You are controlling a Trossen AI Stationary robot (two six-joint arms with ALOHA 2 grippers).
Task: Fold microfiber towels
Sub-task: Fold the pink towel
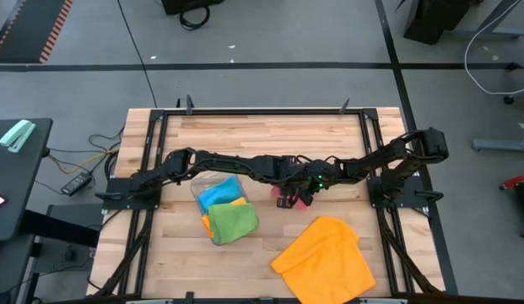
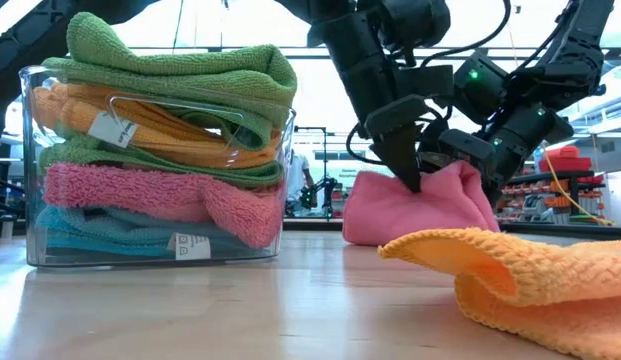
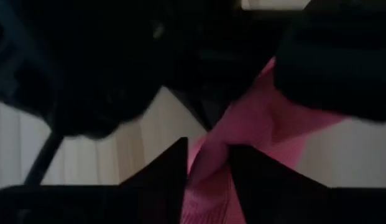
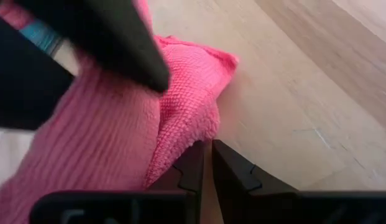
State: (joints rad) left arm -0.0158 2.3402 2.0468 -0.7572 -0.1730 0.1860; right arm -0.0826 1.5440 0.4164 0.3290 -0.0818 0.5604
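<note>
Only white, unreadable tags show; both tools, left and right, pinch the pink towel.

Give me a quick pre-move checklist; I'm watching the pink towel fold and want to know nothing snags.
1. Both grippers at the pink towel: ok. Left gripper and right gripper meet over it mid-table.
2. Right gripper pinching the pink edge: ok, fingers closed on cloth.
3. Left gripper's grip: cannot tell; cloth sits between its fingers, but whether it is clamped is unclear.
4. Orange towel clear of the fold: ok, lying apart toward the near edge.
5. Clear tray has room: not ok, folded towels already rise above its rim.
</note>
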